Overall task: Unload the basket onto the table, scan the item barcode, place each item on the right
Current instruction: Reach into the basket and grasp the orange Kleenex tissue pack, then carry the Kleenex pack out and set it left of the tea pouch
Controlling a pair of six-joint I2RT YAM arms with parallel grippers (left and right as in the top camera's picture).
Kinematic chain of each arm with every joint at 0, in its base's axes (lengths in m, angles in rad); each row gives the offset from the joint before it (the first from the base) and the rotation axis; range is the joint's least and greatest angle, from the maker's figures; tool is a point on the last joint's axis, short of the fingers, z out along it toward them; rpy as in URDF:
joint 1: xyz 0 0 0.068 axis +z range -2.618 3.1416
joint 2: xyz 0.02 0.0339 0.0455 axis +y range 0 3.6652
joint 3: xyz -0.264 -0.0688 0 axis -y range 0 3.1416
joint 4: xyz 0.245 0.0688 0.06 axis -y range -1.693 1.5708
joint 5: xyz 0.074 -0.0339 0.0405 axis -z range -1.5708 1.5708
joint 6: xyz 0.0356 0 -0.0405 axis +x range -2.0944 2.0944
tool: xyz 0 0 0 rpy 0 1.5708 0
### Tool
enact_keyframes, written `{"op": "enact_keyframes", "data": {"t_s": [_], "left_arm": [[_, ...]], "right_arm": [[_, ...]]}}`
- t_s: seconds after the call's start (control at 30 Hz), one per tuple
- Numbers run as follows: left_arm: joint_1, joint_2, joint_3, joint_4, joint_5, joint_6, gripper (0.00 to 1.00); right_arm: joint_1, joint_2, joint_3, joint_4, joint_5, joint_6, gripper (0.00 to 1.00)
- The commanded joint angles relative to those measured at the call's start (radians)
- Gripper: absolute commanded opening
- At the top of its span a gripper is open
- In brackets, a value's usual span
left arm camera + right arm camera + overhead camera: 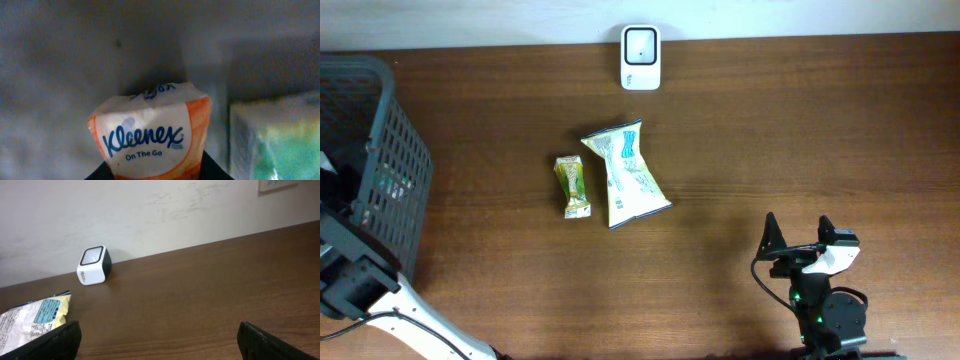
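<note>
In the left wrist view an orange and white Kleenex tissue pack stands upright between my left gripper's dark fingers, which press against both of its sides inside the basket. No barcode shows on the face turned to the camera. From overhead only the left arm shows beside the dark mesh basket. The white scanner stands at the table's far edge. Near the front right, my right gripper is open and holds nothing.
A yellow and white snack bag and a small green and yellow packet lie mid-table. A pale green pack sits right of the Kleenex pack in the basket. A wall runs behind the scanner.
</note>
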Motion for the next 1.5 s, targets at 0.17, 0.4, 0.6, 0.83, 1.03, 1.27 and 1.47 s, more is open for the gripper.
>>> {"op": "enact_keyframes", "data": {"t_s": [0.17,0.4,0.6,0.83,1.03,1.27,1.47], "left_arm": [[-0.003,-0.093,0.229,-0.134,0.09,0.005,0.27],[-0.046,-0.277,0.314,-0.164,0.164,0.005,0.26],[-0.167,-0.47,0.326,-0.165,0.164,0.005,0.27],[-0.482,-0.575,0.312,-0.322,0.127,0.039,0.32],[-0.655,-0.574,0.069,-0.35,0.109,0.039,0.33],[-0.764,-0.574,-0.412,-0.101,0.107,-0.011,0.34],[-0.808,-0.574,-0.784,0.257,0.059,-0.093,0.37]], "right_arm": [[0.005,-0.003,-0.005,-0.008,0.005,0.008,0.99],[0.005,-0.003,-0.005,-0.008,0.005,0.008,0.99],[0.005,-0.003,-0.005,-0.008,0.005,0.008,0.99],[0.005,-0.003,-0.005,-0.008,0.005,0.008,0.99],[0.005,-0.003,-0.005,-0.008,0.005,0.008,0.99],[0.005,-0.003,-0.005,-0.008,0.005,0.008,0.99],[0.005,-0.003,-0.005,-0.008,0.005,0.008,0.99]]}}
